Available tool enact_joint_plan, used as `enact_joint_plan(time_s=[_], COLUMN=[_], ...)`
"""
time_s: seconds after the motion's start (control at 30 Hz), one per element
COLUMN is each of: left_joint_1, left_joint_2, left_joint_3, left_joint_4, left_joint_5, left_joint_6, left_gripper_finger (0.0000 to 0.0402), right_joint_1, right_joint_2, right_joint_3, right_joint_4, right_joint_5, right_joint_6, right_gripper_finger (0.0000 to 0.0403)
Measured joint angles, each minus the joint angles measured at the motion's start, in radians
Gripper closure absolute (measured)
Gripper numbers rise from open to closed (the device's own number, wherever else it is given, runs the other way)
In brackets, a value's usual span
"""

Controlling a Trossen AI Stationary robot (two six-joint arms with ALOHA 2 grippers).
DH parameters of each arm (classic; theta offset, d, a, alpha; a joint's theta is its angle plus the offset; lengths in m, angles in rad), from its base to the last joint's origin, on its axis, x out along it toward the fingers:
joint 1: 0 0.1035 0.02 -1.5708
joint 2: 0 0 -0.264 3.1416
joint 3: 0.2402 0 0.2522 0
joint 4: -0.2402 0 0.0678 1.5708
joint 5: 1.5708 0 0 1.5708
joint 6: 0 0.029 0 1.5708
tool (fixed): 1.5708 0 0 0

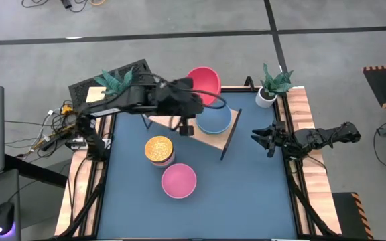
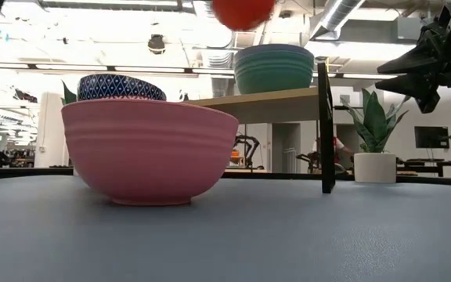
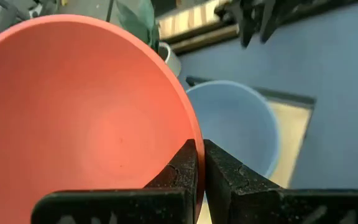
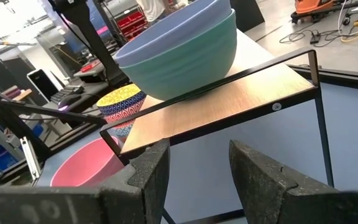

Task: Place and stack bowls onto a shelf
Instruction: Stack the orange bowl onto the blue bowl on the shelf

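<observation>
My left gripper (image 1: 187, 100) (image 3: 199, 149) is shut on a red-pink bowl (image 1: 204, 82) (image 3: 86, 118), held high over the far part of the shelf (image 1: 214, 137); in the low view the bowl (image 2: 243, 11) shows at the top edge. A blue-grey bowl (image 1: 214, 120) (image 4: 166, 34) sits nested in a green bowl (image 4: 191, 65) (image 2: 274, 72) on the shelf board (image 4: 229, 106). A pink bowl (image 1: 179, 181) (image 2: 149, 149) and a stack of small patterned bowls topped by a yellow one (image 1: 158, 148) (image 4: 122, 99) stand on the table. My right gripper (image 1: 263, 138) (image 4: 199, 165) is open, to the right of the shelf. My left gripper pinches the red-pink bowl's rim (image 3: 191, 134), one finger inside the bowl and one outside. The fingers reach it from the table's left. The bowl is lifted clear and tilted, above the blue-grey bowl (image 3: 241, 124).
Two small white pots with green plants stand at the far corners (image 1: 271, 86) (image 1: 116, 80). Wooden rails (image 1: 303, 127) run along the blue table's sides. The shelf's black legs (image 2: 326, 129) (image 4: 321, 112) stand on the table. Bare blue tabletop lies near and right (image 1: 246, 194).
</observation>
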Motion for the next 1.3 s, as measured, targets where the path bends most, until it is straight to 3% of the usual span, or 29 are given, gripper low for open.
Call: enact_joint_plan(time_s=[0.57,1.13,1.3], left_joint_1=[-0.033,-0.017,-0.016], left_joint_2=[0.011,0.011,0.015], left_joint_3=[0.047,0.062,0.062], left_joint_4=[-0.009,0.075,0.088], left_joint_5=[-0.008,-0.031,0.025], left_joint_6=[0.059,0.206,0.231], left_gripper_finger=[0.0401,0.0401,0.0401], right_joint_1=[0.0,0.0,0.0], right_joint_2=[0.0,0.0,0.0], right_joint_3=[0.0,0.0,0.0], right_joint_4=[-0.031,-0.037,-0.037], right_joint_5=[0.077,0.079,0.079], right_joint_6=[0.0,0.054,0.054], right_gripper_finger=[0.0212,0.0212,0.0212])
